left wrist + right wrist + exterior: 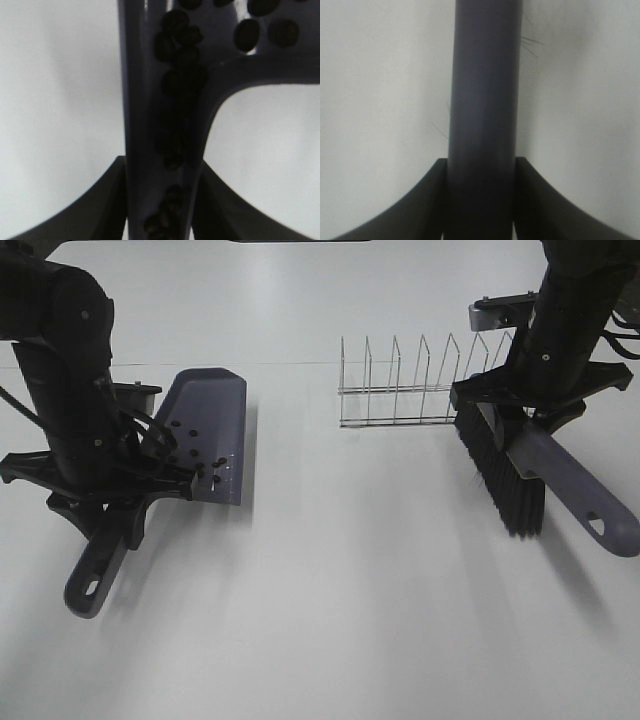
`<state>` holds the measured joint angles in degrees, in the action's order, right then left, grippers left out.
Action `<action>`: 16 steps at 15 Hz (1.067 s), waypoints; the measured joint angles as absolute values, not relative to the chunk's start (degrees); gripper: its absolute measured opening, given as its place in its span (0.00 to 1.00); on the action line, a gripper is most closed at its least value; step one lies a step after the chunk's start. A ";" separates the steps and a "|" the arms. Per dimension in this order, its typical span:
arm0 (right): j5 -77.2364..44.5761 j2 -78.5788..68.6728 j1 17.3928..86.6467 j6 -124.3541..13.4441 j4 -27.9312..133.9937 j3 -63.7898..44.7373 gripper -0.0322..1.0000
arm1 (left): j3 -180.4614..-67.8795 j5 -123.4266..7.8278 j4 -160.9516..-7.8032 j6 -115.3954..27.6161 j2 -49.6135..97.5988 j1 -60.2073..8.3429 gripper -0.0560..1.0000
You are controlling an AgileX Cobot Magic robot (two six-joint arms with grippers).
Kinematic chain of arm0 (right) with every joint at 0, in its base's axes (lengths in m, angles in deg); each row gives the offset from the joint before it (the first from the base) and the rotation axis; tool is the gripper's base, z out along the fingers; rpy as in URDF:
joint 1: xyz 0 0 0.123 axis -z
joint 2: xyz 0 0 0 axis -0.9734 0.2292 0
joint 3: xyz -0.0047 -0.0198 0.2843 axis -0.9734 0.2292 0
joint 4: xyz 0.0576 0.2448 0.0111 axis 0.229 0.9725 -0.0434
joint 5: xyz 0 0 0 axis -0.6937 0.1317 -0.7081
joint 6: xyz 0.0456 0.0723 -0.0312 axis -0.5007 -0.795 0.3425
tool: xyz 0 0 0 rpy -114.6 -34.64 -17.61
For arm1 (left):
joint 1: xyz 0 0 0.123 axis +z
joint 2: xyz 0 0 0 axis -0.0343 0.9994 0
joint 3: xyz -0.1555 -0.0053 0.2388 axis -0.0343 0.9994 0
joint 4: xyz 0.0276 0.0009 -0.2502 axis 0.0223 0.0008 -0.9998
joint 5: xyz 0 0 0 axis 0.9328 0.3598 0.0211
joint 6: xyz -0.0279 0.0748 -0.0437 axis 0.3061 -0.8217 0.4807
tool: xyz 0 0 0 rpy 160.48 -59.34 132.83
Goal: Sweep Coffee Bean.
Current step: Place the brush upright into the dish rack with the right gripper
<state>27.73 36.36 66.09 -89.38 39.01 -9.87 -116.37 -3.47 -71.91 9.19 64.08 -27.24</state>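
Far left of the counter (350, 630), the left claw (122, 508) is clamped tight round the stem of the purple dustpan (212, 425). The wrist view shows both fingers pressed right up against it, no gap either side. The pan's loop end sticks out toward the near edge and the wide scoop points to the far side. Can't tell if the scoop is actually resting on the counter or held just off it.

The coffee beans (196, 452) I can see are sitting in the pan. A handful are scattered over the scoop floor, mostly bunched at the near end by the claw. The left wrist view also shows a string of them lying in the groove that runs down the stem.

Right of the middle, toward the far side, a wire rack (420, 380) stands on the counter, well apart from the dustpan. Just beside its right end is the brush (505, 475), black bristles facing left and down. Whether they touch the rack or the counter, no idea.

The right claw (532, 418) is closed hard on the brush's purple grip, which runs off toward the near right and ends in a hang hole.
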 joint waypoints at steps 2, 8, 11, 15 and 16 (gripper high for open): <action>27.73 37.96 66.09 -89.38 39.01 -12.16 0.33 | -116.37 -3.76 -71.91 9.19 64.08 -27.24 0.36; 34.03 48.28 66.09 -89.78 39.01 -28.77 0.33 | -116.37 -3.76 -71.91 9.19 64.08 -27.24 0.36; 36.55 52.86 66.09 -91.27 37.86 -36.79 0.33 | -116.37 -3.76 -71.91 9.19 64.08 -27.24 0.36; 36.61 53.95 68.16 -94.02 39.92 -38.69 0.33 | -116.37 -3.76 -71.91 9.19 64.08 -27.24 0.36; 36.50 53.95 68.56 -93.79 40.72 -38.69 0.33 | -116.37 -3.76 -71.91 9.19 64.08 -27.24 0.36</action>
<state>36.50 53.95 68.56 -93.79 40.72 -38.69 -116.37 -3.76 -71.91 9.19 64.08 -27.24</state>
